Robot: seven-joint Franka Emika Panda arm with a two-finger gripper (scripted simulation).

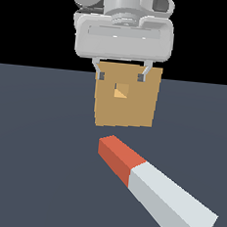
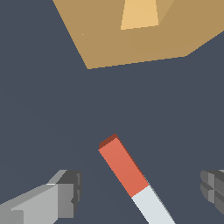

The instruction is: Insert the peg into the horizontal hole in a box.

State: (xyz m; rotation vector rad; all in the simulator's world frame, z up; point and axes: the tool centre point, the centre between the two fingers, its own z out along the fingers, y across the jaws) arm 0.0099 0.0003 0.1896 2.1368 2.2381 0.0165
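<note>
With the claw (image 1: 120, 77) spread empty above the long red-orange-and-grey square peg (image 1: 152, 188), the approach step is judged current; descent and grasping are required before the tan cube box (image 1: 127, 98) and its square hole (image 1: 121, 90) are addressed.

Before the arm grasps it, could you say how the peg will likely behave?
The peg looks rigid. Its flat, square sides should keep it from rolling. Being long, it may tilt if the open fingers pinch it near the red end.
</note>
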